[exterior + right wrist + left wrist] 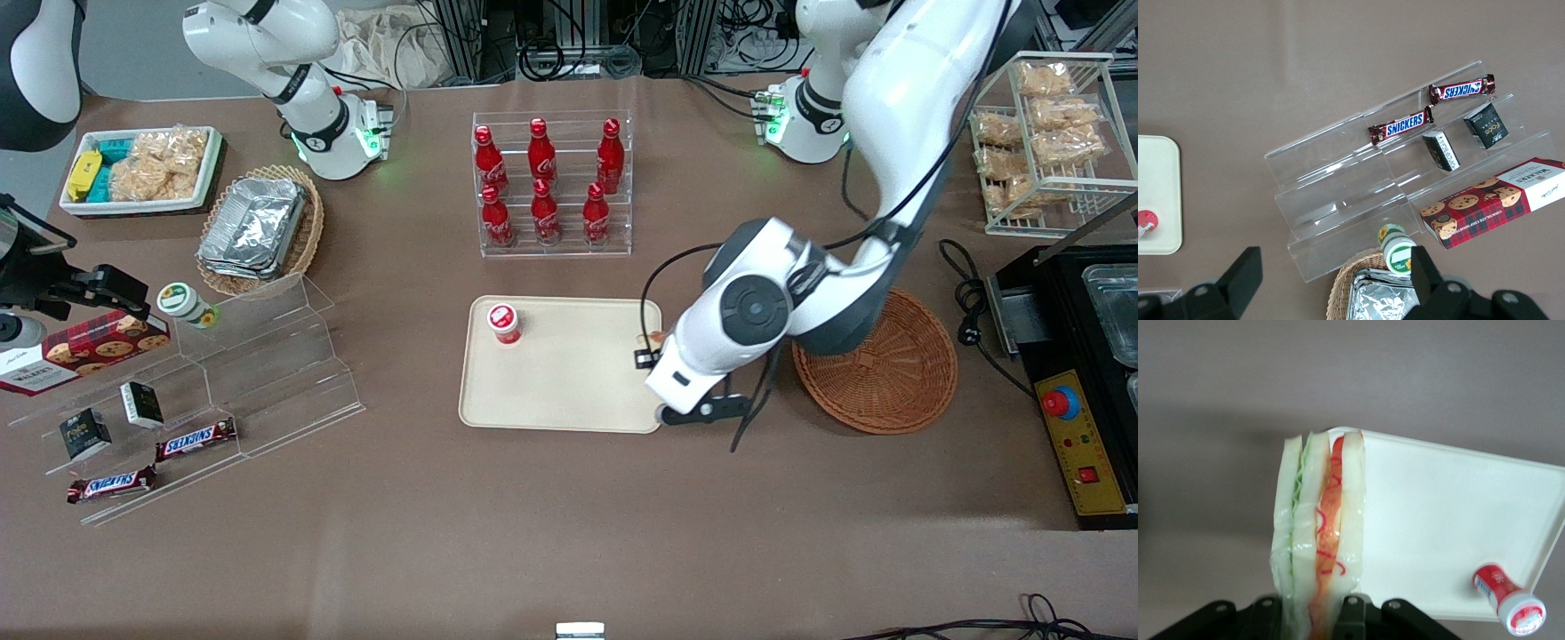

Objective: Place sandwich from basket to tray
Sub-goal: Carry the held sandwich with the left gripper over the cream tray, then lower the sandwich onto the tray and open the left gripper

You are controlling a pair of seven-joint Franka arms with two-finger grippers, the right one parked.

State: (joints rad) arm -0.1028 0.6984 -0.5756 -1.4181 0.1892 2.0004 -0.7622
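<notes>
— Between my fingers (1350,605), what's that?

— Sandwich (1319,540), clamped by its lower end, filling edge showing, so it hangs clear for carrying. My gripper (1313,612) hovers at the rim of the tray (569,404) nearest the basket (889,369), which sits empty.

— Anything in the way?

— On the tray, one small red bottle (503,323) near the corner toward the parked arm; plenty of bare tray before it. Farther from the camera stands a cola rack (551,182), well apart.
</notes>
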